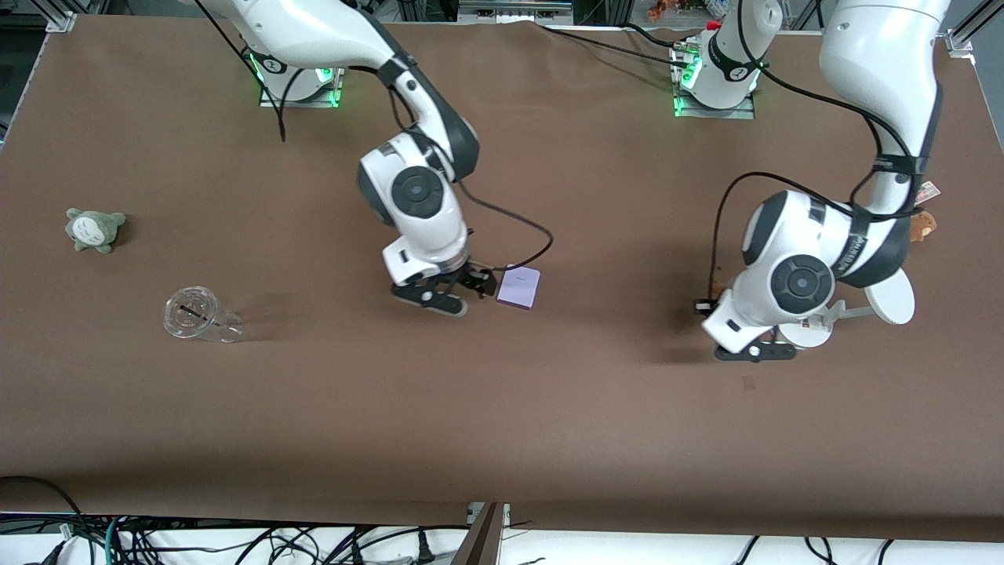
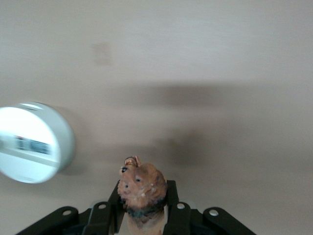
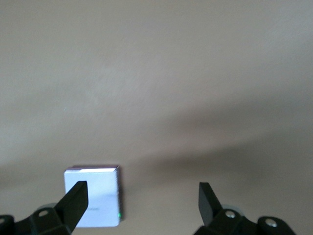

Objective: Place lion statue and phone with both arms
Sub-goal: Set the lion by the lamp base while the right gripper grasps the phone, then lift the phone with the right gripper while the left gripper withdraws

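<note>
A: Where is the lion statue (image 2: 142,188)?

B: Pinched between the fingers (image 2: 172,203) of the left gripper (image 2: 143,210), head end sticking out. That gripper is well above the brown worktop (image 1: 596,408), toward the left arm's end, just beside the white round-based stand (image 1: 890,298).

A: And the phone (image 1: 519,286)?

B: Flat on the worktop near the middle, pale lavender. The right gripper (image 1: 459,292) is up in the air near it with its fingers (image 3: 76,196) spread wide and nothing between them. In the right wrist view one finger overlaps the phone's corner; they do not touch.

A: Anything else out there?

B: A clear cup (image 1: 196,315) on its side and a grey-green round plush (image 1: 94,228), both toward the right arm's end, well apart from the phone.
</note>
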`<state>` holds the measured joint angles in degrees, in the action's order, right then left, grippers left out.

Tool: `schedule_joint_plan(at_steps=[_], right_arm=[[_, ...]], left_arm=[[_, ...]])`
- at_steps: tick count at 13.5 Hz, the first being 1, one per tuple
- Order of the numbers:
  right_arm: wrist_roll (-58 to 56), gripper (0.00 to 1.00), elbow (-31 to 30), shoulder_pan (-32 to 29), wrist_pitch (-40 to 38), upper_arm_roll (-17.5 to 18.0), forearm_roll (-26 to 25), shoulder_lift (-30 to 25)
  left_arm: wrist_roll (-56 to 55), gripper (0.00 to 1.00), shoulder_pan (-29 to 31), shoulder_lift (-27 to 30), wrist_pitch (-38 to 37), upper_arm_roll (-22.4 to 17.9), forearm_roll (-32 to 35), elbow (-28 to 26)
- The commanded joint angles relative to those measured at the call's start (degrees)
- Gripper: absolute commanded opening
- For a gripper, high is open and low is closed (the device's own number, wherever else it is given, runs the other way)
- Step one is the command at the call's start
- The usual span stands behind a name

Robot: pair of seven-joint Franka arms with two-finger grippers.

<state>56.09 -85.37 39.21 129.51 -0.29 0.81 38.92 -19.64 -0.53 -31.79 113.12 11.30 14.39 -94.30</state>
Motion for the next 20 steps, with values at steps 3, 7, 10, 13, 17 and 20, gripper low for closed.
schedule_joint_plan(at_steps=[3, 7, 10, 13, 17, 20], right_arm=[[5.34, 1.00, 5.64, 5.17, 0.30, -0.59, -0.20, 6.24], [5.87, 1.00, 8.46, 7.28, 0.39, -0.85, -0.29, 9.59], [5.70, 1.00, 9.70, 7.81, 0.57, -0.86, -0.55, 11.09], [5.70, 1.00, 9.96, 8.08, 1.62, -0.86, -1.69, 13.02], [5.88, 1.00, 10.05, 8.34, 4.43, -0.86, -1.60, 14.61], [5.61, 1.00, 11.10, 8.69, 4.17, -0.86, -1.60, 14.61]], left_arm=[[3.46, 0.03, 4.22, -3.27, 7.97, 0.30, 3.54, -2.90], [6.29, 0.33, 6.42, -3.36, 13.71, 0.39, 3.54, -6.07], [6.81, 1.00, 6.51, -2.93, 13.36, 0.39, 3.54, -5.81], [6.55, 1.00, 6.07, 1.10, 7.41, 1.26, 3.45, -3.89], [9.96, 1.00, 6.07, 7.08, -3.40, 2.06, 3.45, 1.82], [10.94, 1.00, 6.33, 12.61, -13.52, 1.97, 2.57, 9.46]])
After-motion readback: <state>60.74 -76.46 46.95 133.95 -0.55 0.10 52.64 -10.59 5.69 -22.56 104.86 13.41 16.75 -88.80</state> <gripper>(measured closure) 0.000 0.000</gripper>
